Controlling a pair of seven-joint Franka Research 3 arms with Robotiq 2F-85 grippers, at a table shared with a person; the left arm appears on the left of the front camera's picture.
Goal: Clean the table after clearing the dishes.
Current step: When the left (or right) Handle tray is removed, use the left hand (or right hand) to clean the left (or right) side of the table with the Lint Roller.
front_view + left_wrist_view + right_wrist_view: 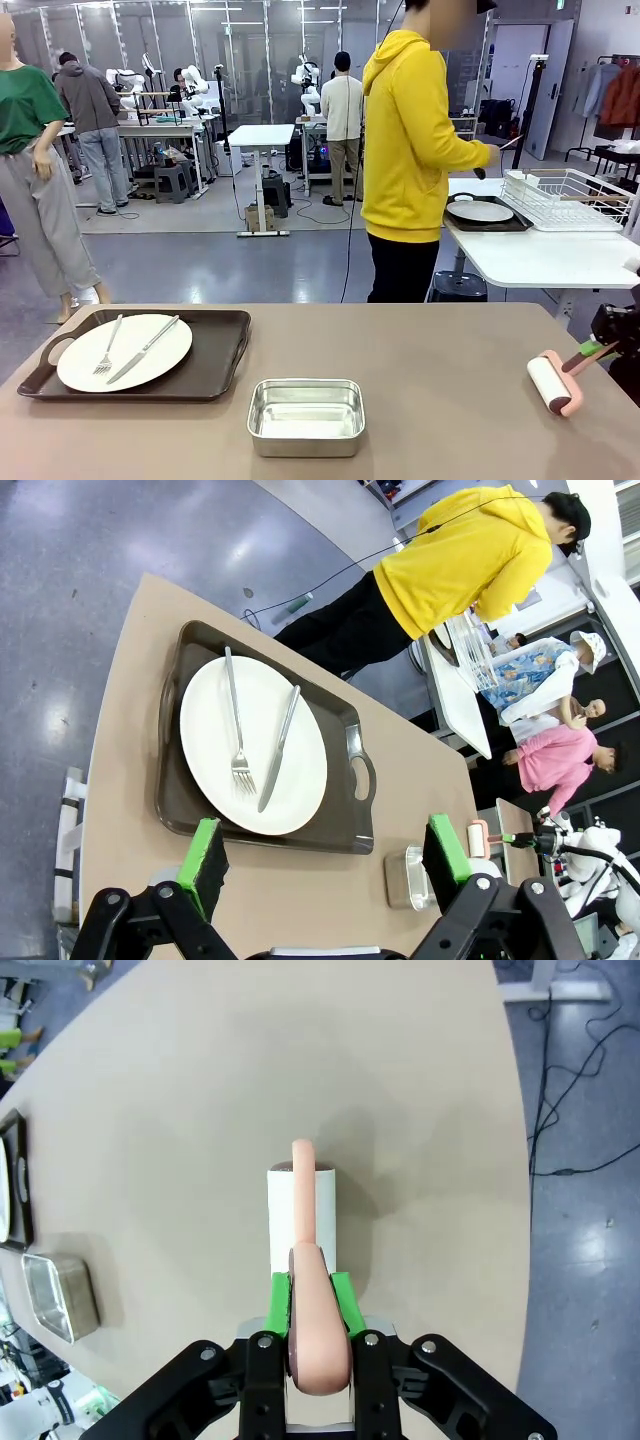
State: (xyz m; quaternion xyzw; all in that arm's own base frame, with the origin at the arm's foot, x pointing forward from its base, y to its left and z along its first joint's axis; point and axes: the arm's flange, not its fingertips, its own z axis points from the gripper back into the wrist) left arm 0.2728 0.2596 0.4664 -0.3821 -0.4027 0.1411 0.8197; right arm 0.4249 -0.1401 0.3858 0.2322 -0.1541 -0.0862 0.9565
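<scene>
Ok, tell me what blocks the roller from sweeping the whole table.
The roller, held by the right end effector, has bare table around it. Leftward, the pan sits mid-table near the robot, and the tray with plate, fork and knife fills the left end; both block a full sweep.

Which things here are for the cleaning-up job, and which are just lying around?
For the job: the table, the tray with plate, fork and knife, the steel pan, the roller in the right gripper.
Just lying around: the second tray on the white table, the wire rack.
</scene>
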